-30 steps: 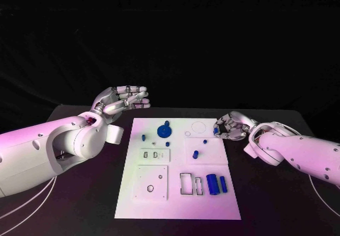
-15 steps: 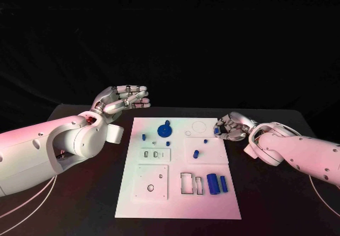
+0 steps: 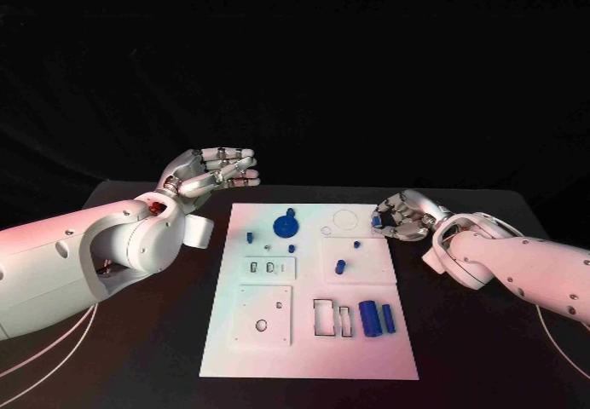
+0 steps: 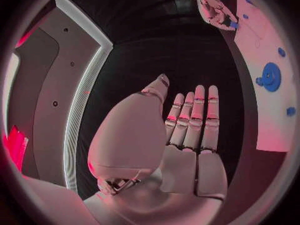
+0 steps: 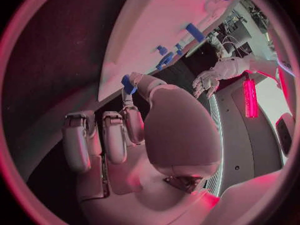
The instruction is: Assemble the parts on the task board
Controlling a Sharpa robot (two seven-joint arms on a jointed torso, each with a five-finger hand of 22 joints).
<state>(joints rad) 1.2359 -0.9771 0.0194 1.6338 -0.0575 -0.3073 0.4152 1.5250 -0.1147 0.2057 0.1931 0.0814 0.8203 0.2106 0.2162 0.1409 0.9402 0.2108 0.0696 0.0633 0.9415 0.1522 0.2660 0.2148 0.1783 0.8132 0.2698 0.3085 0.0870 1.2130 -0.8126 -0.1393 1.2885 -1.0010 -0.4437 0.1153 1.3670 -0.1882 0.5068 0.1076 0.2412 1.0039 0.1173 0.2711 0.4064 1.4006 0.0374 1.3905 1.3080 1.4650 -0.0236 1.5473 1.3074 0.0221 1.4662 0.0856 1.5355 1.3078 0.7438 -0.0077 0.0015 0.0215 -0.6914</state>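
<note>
Two silver hands flank the white task board (image 3: 308,341) on the black table (image 3: 492,358), and the one that matters is the right hand (image 3: 401,218), poised at the board's far right edge with a small blue part (image 5: 128,83) pinched at its fingertips. The board lies just toward the robot's left of that hand, with the empty circular outline (image 3: 347,220) nearest it, and the blue gear (image 3: 286,227) and scattered blue pegs beyond. The pinched piece's long axis cannot be made out. The right hand's fingers curl inward, palm facing the board. The left hand (image 3: 211,173) hovers off the board's far left corner, holding nothing, its fingers straight and together, well clear of the parts.
</note>
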